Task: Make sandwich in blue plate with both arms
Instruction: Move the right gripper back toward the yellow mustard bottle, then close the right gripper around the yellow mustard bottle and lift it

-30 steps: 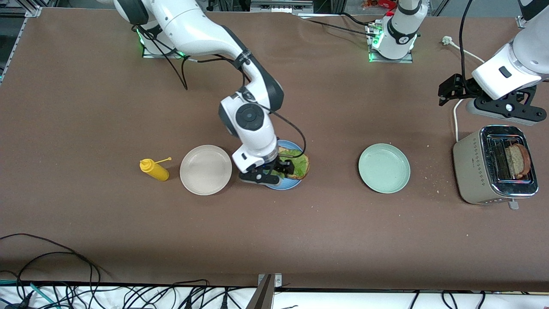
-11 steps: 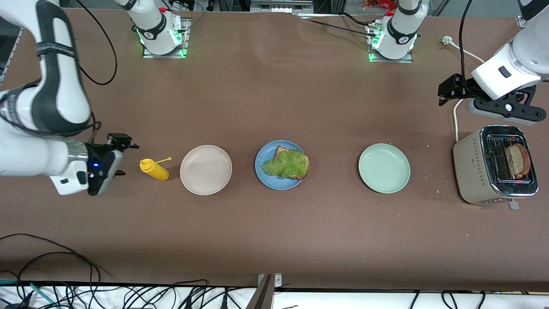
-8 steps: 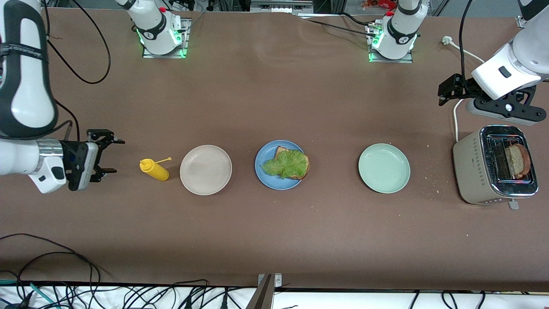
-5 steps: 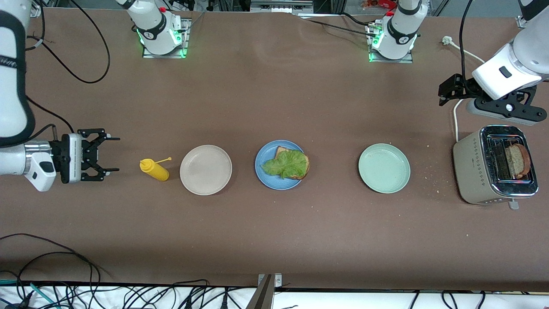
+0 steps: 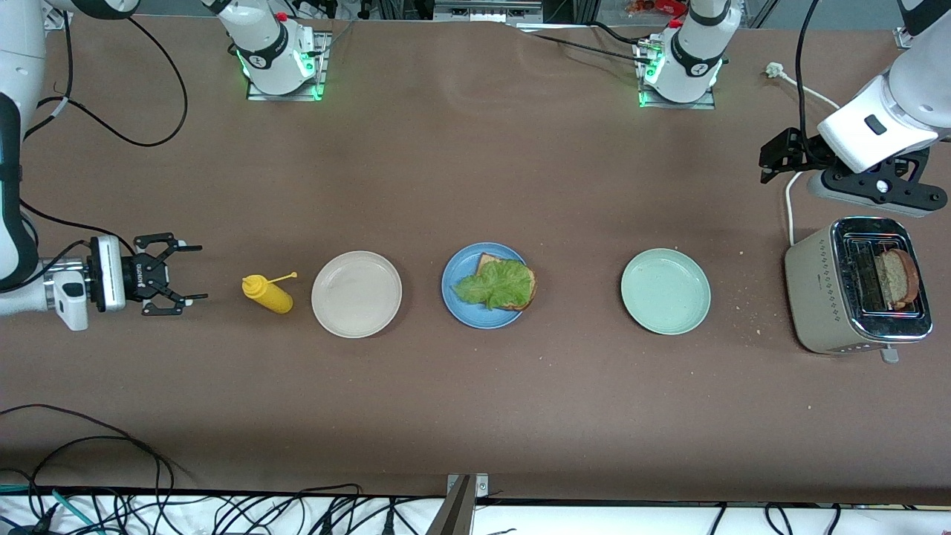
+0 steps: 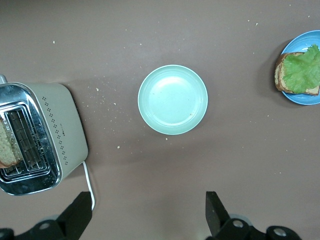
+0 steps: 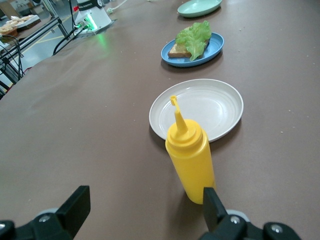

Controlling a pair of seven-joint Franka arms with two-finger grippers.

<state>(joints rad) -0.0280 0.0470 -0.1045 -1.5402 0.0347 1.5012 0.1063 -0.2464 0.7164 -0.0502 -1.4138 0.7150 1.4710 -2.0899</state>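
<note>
We saw the wide brown table (image 5: pixel 475 416) lying mostly bare, with a broad open strip between the row of dishes and the cable-strewn edge nearest the front camera, and another between the dishes and the two arm bases. The round medium-blue plate (image 5: pixel 461 308) sat at the middle of that row, carrying one tan wholemeal bread slice (image 5: pixel 520 282) topped by a ruffled green lettuce leaf (image 5: pixel 494 286); the slice lay toward the plate's left-arm side, its crust reaching the rim, and the leaf's long axis ran along the row of dishes. A round beige plate (image 5: pixel 356 294) stood beside it toward the right arm's end, well apart from the blue rim, and a pale green plate (image 5: pixel 666 291) stood toward the left arm's end with a wider gap. The yellow squeeze bottle (image 5: pixel 267 293) stood just beside the beige plate, its nozzle slanting toward that plate. The right tool (image 5: pixel 172 275) hung low near the bottle, its fingers spread and holding nothing. The left tool (image 6: pixel 147 215) waited high over the table above the silvery toaster (image 5: pixel 854 297), fingers likewise spread and empty. A second bread slice (image 5: pixel 897 279) stood upright in one toaster slot.
</note>
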